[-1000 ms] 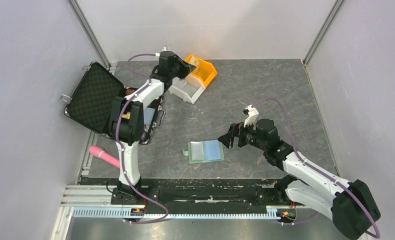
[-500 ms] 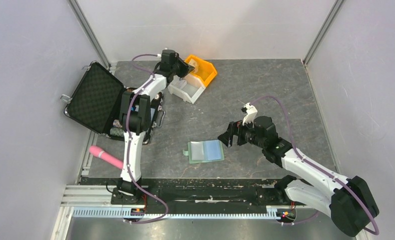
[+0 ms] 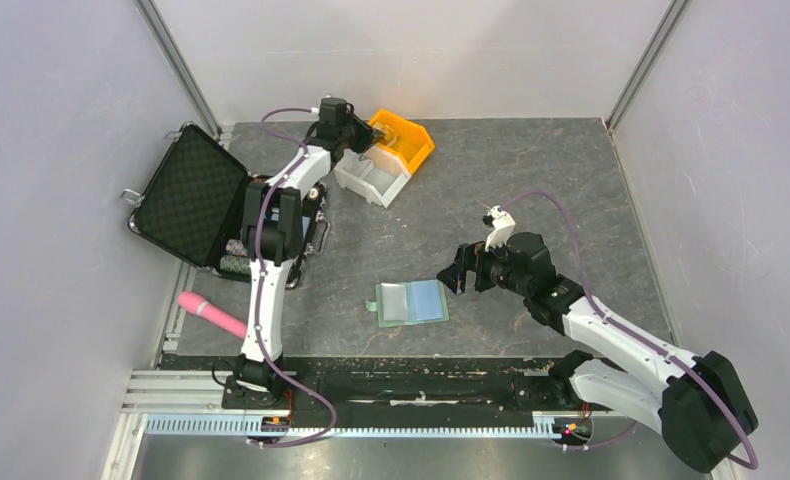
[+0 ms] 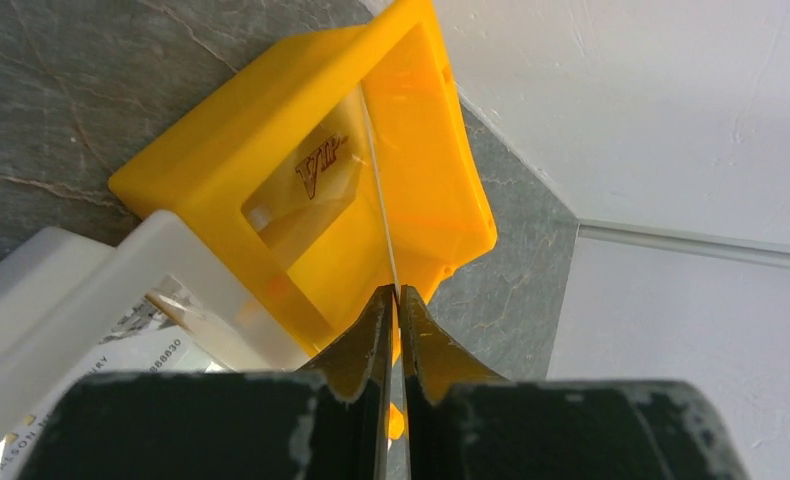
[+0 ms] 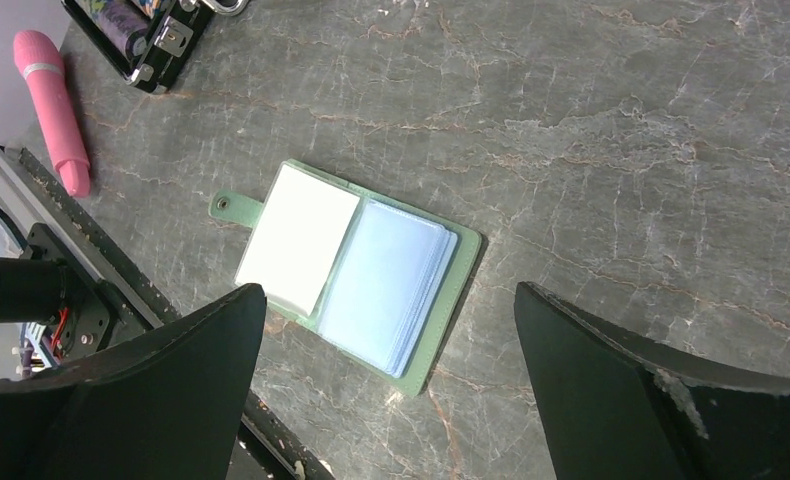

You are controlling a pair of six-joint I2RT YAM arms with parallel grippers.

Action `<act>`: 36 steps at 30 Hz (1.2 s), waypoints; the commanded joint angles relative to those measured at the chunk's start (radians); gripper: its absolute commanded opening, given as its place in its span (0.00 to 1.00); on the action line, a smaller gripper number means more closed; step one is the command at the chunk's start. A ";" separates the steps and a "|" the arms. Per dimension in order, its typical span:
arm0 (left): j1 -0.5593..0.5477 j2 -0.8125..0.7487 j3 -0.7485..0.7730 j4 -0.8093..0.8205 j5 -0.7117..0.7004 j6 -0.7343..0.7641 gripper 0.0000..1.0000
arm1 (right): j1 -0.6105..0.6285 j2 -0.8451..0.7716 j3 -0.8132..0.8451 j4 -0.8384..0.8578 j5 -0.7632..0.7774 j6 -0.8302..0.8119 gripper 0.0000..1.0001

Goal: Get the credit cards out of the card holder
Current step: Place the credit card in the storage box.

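The sage-green card holder (image 3: pixel 411 303) lies open and flat on the table. In the right wrist view the card holder (image 5: pixel 351 275) shows a white left panel and pale blue clear sleeves on its right panel. My right gripper (image 3: pixel 458 275) hovers just right of it, and the right gripper (image 5: pixel 388 290) is wide open with nothing between its fingers. At the back, my left gripper (image 3: pixel 371 143) reaches over the orange bin (image 3: pixel 406 140). Its jaws (image 4: pixel 396 290) pinch a thin credit card (image 4: pixel 376 170), seen edge-on, that stands down inside the orange bin (image 4: pixel 271 130).
A white bin (image 3: pixel 373 180) sits against the orange one, with printed paper inside. An open black foam-lined case (image 3: pixel 186 195) stands at the left. A pink cylinder (image 3: pixel 211 313) lies near the front left edge. Grey walls enclose the table.
The left arm has lowered its gripper a little over the orange bin. The right gripper has stayed open and almost still beside the card holder.
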 commanded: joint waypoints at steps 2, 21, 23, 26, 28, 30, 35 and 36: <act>0.014 0.025 0.087 -0.019 0.031 0.018 0.13 | -0.004 -0.003 0.058 0.004 0.026 -0.014 0.98; 0.022 0.052 0.135 -0.047 0.006 0.038 0.24 | -0.005 -0.010 0.057 -0.017 0.053 -0.011 0.98; 0.022 0.062 0.156 -0.060 0.003 0.042 0.24 | -0.006 -0.010 0.056 -0.017 0.053 -0.011 0.98; 0.023 0.072 0.177 -0.068 -0.005 0.048 0.24 | -0.007 -0.010 0.054 -0.017 0.055 -0.011 0.98; 0.023 0.074 0.182 -0.068 -0.010 0.048 0.25 | -0.009 -0.012 0.056 -0.018 0.053 -0.011 0.98; 0.023 0.073 0.185 -0.066 -0.013 0.050 0.26 | -0.011 -0.013 0.056 -0.018 0.055 -0.011 0.98; 0.023 0.074 0.187 -0.069 -0.018 0.065 0.17 | -0.012 -0.003 0.063 -0.018 0.054 -0.012 0.98; 0.023 0.075 0.186 -0.070 -0.016 0.067 0.15 | -0.012 0.000 0.064 -0.018 0.055 -0.012 0.98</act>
